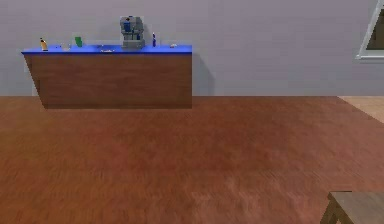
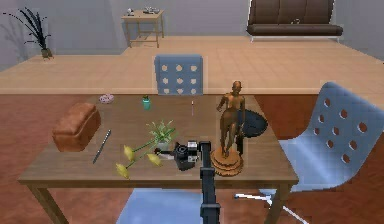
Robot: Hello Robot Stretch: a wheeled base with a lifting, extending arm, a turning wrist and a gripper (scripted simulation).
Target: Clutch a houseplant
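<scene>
Tabletop (image 2: pixel 60 165): wooden, rectangular.
Blue chair (image 2: pixel 335 125): off the tabletop's right edge.
Figure statue (image 2: pixel 233 125): wooden, upright, toward the near-right corner.
Bread loaf (image 2: pixel 82 126): by the left edge.
Houseplant (image 2: pixel 160 132): small, green, spiky, mid-tabletop.
Hand (image 2: pixel 186 153): dark, just beside the houseplant, toward the near edge. Fingers apart or together: cannot tell. Load: cannot tell.

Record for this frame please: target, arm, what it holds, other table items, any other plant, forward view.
target: small green houseplant on the wooden table
arm: pincer near the plant's base; contact unclear
holding: cannot tell
also on table: brown loaf, wooden figure statue
second plant: spiky houseplant on the far floor
forward view: blue-topped counter
</scene>
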